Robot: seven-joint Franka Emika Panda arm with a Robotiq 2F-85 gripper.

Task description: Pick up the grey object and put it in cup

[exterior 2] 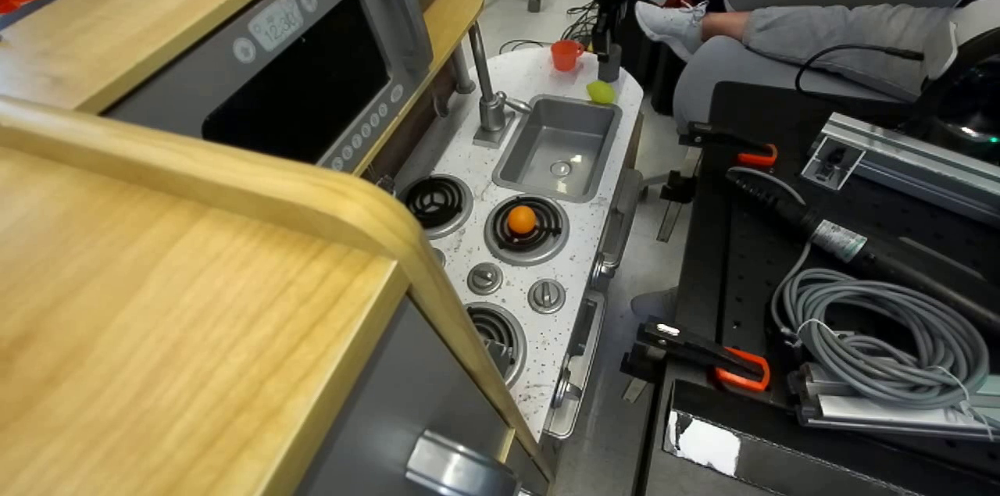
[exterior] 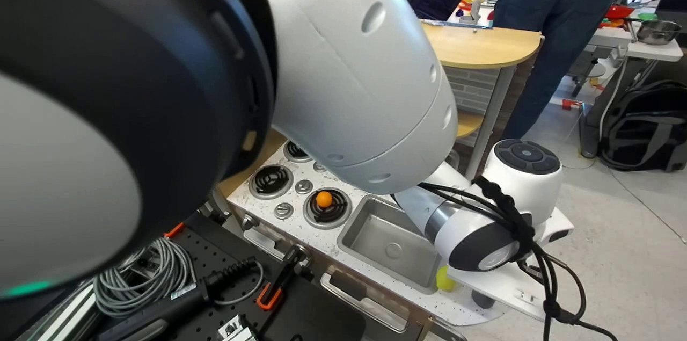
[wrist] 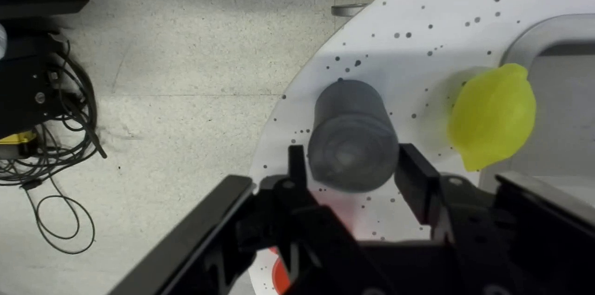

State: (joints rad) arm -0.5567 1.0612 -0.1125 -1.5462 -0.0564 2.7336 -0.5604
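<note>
The grey object (wrist: 351,118) is a dark grey cylinder standing near the rounded end of the white speckled counter. It also shows in both exterior views (exterior: 483,299) (exterior 2: 610,65). My gripper (wrist: 352,158) is open, with one finger on each side of the grey object's top. In the wrist view a thin gap shows at the left finger; the right finger looks close to or touching it. In an exterior view my gripper (exterior 2: 603,41) comes down from above at the object. The red cup (exterior 2: 564,55) stands nearby on the counter; only part of it shows in the wrist view (wrist: 280,276).
A yellow-green lemon (wrist: 493,116) lies beside the grey object, at the sink's edge. The sink basin (exterior 2: 539,148) and a faucet (exterior 2: 492,112) are close by. An orange ball (exterior 2: 522,219) sits on a stove burner. A microwave panel (exterior 2: 297,82) rises along the counter's back.
</note>
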